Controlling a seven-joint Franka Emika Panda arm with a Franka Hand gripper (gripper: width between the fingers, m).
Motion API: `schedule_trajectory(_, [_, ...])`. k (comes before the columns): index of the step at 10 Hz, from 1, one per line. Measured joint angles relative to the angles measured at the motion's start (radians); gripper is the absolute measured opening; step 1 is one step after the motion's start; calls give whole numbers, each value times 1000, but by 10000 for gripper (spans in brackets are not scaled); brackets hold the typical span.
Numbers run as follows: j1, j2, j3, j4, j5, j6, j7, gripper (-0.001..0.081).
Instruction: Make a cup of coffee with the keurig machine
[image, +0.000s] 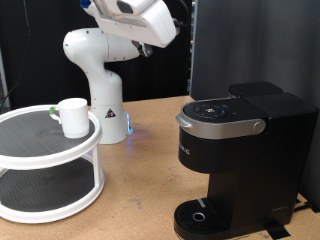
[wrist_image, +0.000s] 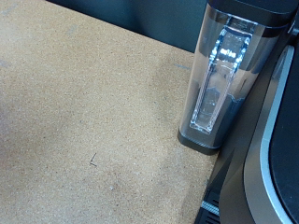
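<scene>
**A:** What do you see, starting at the exterior view's left?

**B:** A round white two-shelf stand (image: 30, 160) made of smooth plastic or metal. On its top shelf sits the small plain white mug (image: 73, 116), a little cylinder that looks like shiny china. A small greenish mark sits just beside it.

**A:** And next to the stand?

**B:** The smooth white robot arm base (image: 103, 90), standing on the brown table (image: 150, 170). The table looks rough and grainy, like pressed board. The arm goes up high, and its hand end (image: 140, 20) sits at the top of the picture, well above the mug. I cannot tell if the fingers are spread or pinched, because they do not show. Nothing shows between them.

**A:** Where is the coffee maker?

**B:** To the right of the arm base. It is a big boxy matte-black keurig machine (image: 240, 150) with a silver-grey ring on top and a round drip tray at the bottom. The tray has no mug on it. The wrist view looks down at the table and at the machine's clear water tank (wrist_image: 217, 79), lit up bluish-white.

**A:** So how far along is the job?

**B:** I think it is at the start. The mug is on the stand, well apart from the machine. I think the job needs a soft, careful grip, because the mug looks slippery and hard.
</scene>
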Motion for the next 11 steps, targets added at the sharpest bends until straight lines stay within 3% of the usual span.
schedule_trajectory(3, [-7,-1,-1,-33,0,62,50,6])
schedule_trajectory(5, [-29,-6,-11,-45,-49,43,42,6])
schedule_trajectory(7, [-49,-19,-26,-28,-127,-50,15,6])
schedule_trajectory(10, [-57,-34,-44,-7,-129,-94,11,6])
schedule_trajectory(11, [-60,-31,-37,-9,-155,-90,74,6])
